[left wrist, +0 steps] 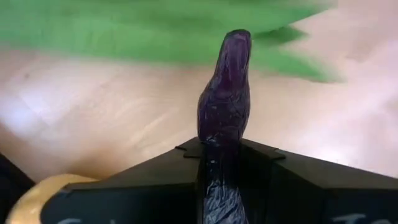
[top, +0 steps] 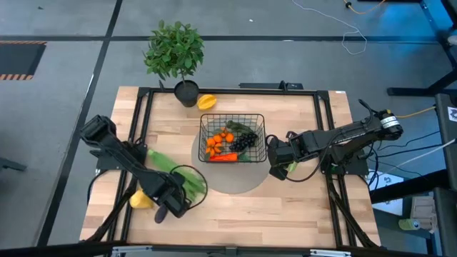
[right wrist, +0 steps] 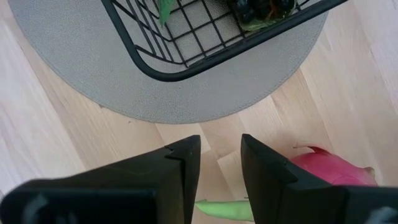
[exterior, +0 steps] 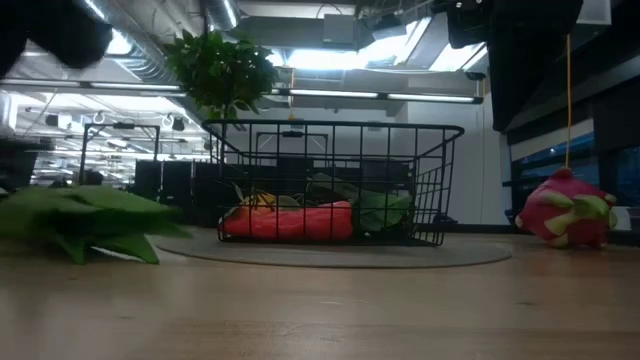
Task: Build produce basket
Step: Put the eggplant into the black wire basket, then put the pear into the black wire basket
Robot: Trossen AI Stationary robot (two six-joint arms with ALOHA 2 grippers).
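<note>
The black wire basket (top: 232, 139) stands on a round grey mat (top: 235, 178) and holds oranges, a carrot and dark grapes. My left gripper (top: 166, 207) is near the table's front left, shut on the purple eggplant (left wrist: 225, 106). Green stalks (top: 171, 171) lie flat beside it, and a yellow pear (top: 141, 200) lies close by. My right gripper (right wrist: 217, 162) hangs open just right of the mat, over a pink dragon fruit (right wrist: 329, 168) and a green cucumber (right wrist: 224, 210). Nothing is between its fingers. My left gripper pinches the eggplant's body (left wrist: 219, 155) between its two fingers (left wrist: 180, 165), coming from above and pointing down. The eggplant lies across the fingers. Its narrower end (left wrist: 236, 43) sticks out sideways from the fingers, and it looks clear of the wood.
A potted leafy plant (top: 175, 53) and a yellow pepper (top: 206, 101) sit at the table's far edge behind the basket. Bare wood lies along the front edge (top: 243, 221). A black frame (top: 325, 114) runs round the tabletop.
</note>
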